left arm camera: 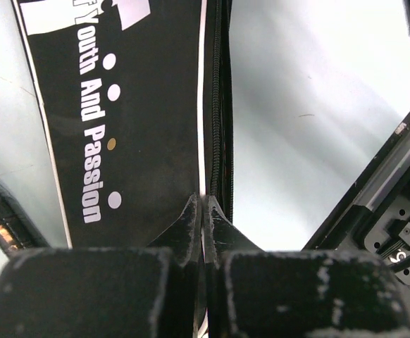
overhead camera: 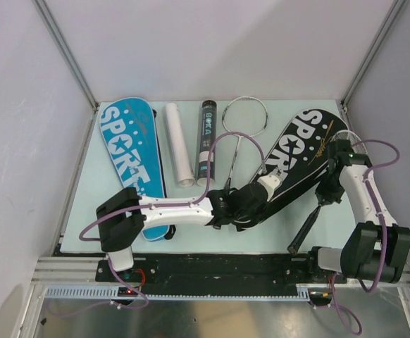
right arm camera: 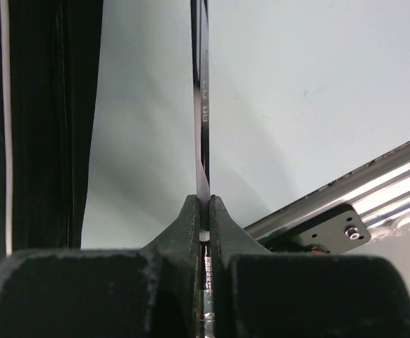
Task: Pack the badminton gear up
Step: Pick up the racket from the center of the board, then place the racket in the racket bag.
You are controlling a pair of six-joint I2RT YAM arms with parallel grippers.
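Your left hand (left arm camera: 202, 205) is clamped on the zipper edge of the black cover (overhead camera: 305, 149), which lies at about 3 o'clock on the bench (overhead camera: 261, 236), mouth end toward 6. My read is that you pinch there to pin or lift one flap so the opening stays put while the other arm feeds.

Your right hand (right arm camera: 204, 204) is closed on the thin shaft of the racket (overhead camera: 301, 234). The shaft runs straight out between the fingers, just beside the cover's right edge. The dark grip sticks out toward 5 o'clock, clear of the cover. A shaft hold makes sense, since it lets you steer the head along the cover's long axis. The head end is up by the cover; how far in it sits, I cannot tell.

Untouched:
- blue cover (overhead camera: 131, 158) at 10 o'clock
- white tube (overhead camera: 178, 144) and black tube (overhead camera: 206, 137) side by side at 11 to 12
- silver racket (overhead camera: 245, 116) at 12, handle pointing to 6

Judgement: early stage, first racket going in.

Risk: the shaft is thin, so it could twist in the grip if the head snags on the zipper.
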